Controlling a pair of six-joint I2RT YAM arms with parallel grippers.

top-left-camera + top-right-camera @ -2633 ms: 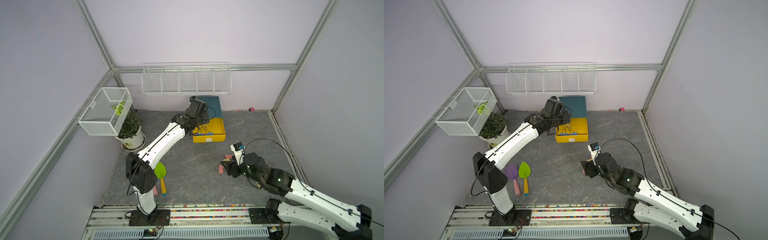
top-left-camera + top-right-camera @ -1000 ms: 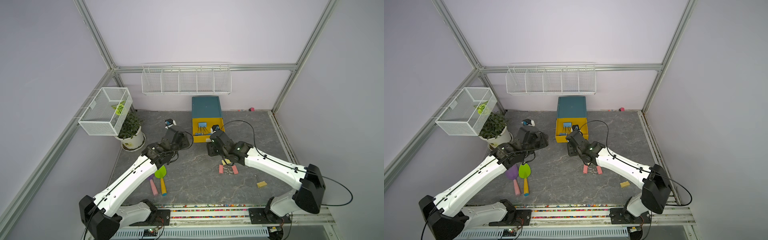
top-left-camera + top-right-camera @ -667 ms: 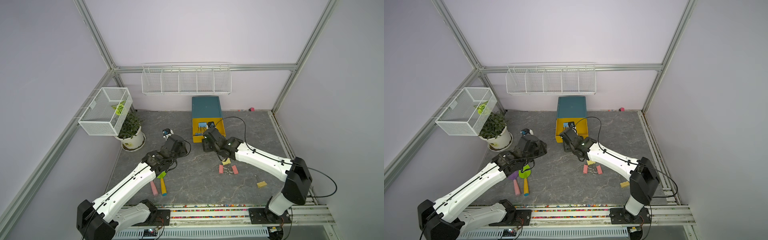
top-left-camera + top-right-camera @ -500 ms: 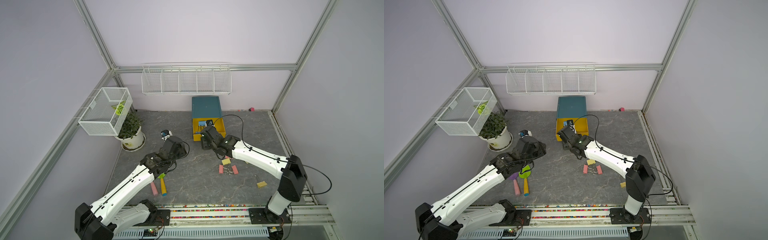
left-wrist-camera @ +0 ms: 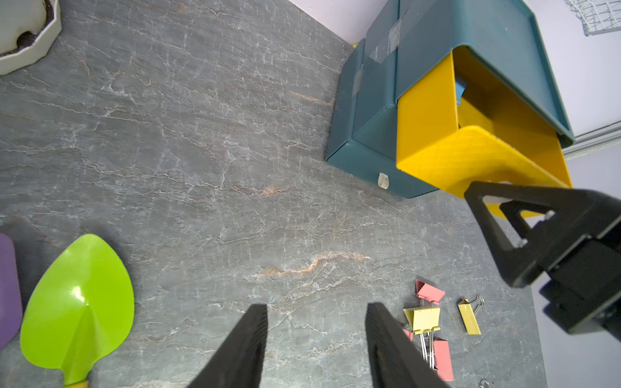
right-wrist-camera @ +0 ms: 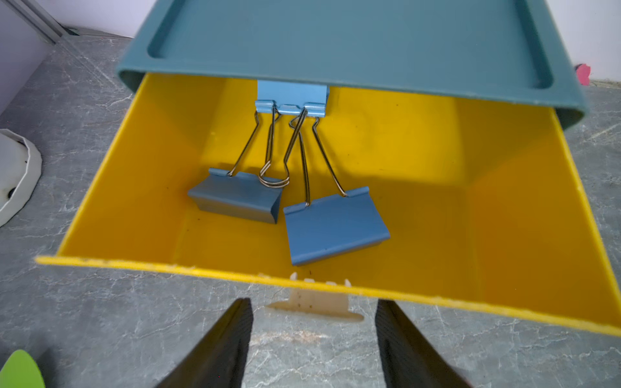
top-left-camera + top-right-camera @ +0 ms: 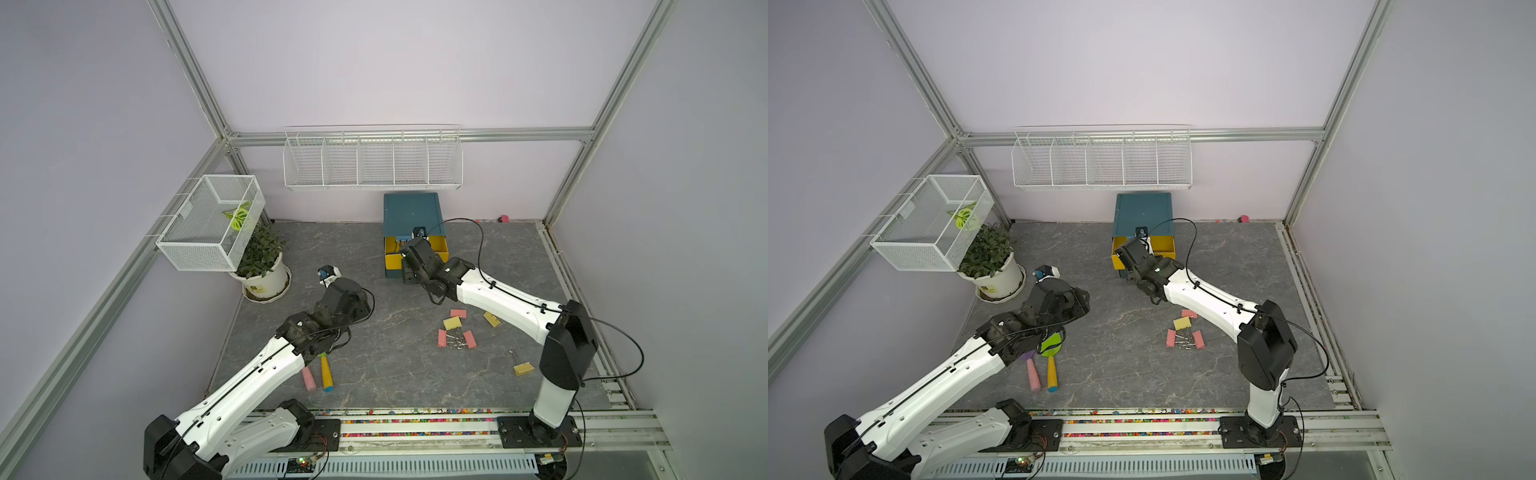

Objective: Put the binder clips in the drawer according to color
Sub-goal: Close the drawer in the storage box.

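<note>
Cabinet [image 7: 411, 210]: smooth dark-teal plastic box at the back wall with a recessed top. Its top drawer [image 6: 504, 215] is pulled out, glossy yellow with a flat white pull [image 6: 314, 304]. Inside are three blue binder clips [image 6: 332, 225], folded sheet metal with tangled silver wire handles. One is half under the cabinet top.

Right gripper [image 6: 313, 312] faces the drawer front. Black tapered fingers moderately spread, empty; contact with the pull unclear. Its wrist hides part of the drawer in both top views.

Left gripper [image 5: 316, 306] hangs over grey veined floor [image 5: 201, 151], jaws partly apart, empty.

Pink and yellow clips [image 7: 455, 332] lie loose beside the right forearm, with a stray yellow clip [image 7: 523, 368] nearer the rail.

Glossy green trowel [image 5: 77, 302] and potted plant [image 7: 259, 266] are off to the left.
</note>
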